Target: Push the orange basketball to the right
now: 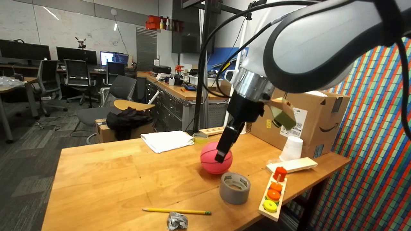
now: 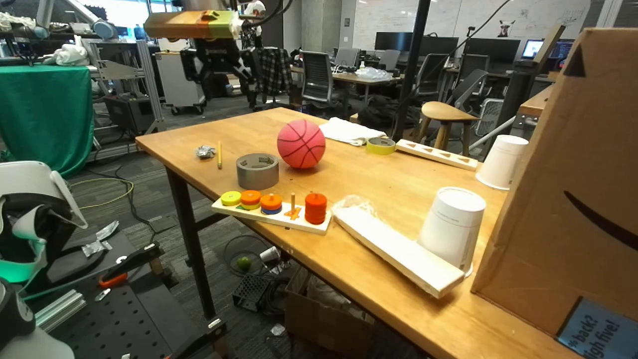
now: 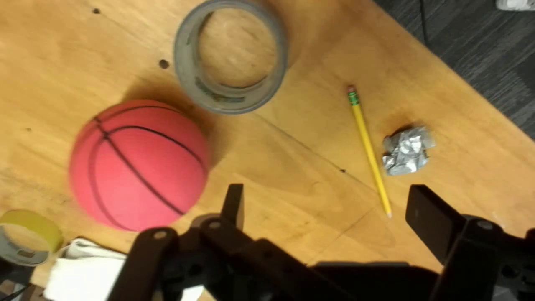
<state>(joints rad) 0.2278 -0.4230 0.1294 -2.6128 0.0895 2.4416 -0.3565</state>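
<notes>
Jaws wide apart and empty, a Robotiq gripper (image 3: pixel 328 205) hangs left of and above the pink basketball (image 2: pixel 301 144) on a wooden table (image 2: pixel 391 174) in an exterior view — apparently suiting a rightward push.

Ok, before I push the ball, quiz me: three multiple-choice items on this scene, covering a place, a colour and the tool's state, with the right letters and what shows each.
1. In the wrist view, where does the pencil lie relative to the ball?
A) to its left
B) to its right
C) on top of it

2. What colour is the cloth?
A) green
B) blue
C) white

3. What state is the tool in?
A) open, holding nothing
B) shut on the ball
C) shut on the pencil

Right letters:
1: B, since the ball sits toward the left of the wrist view and the pencil well to its right, beside the crumpled foil.
2: C, since it shows white in both exterior views.
3: A, since its jaws stand wide apart in the wrist view with nothing gripped.
</notes>
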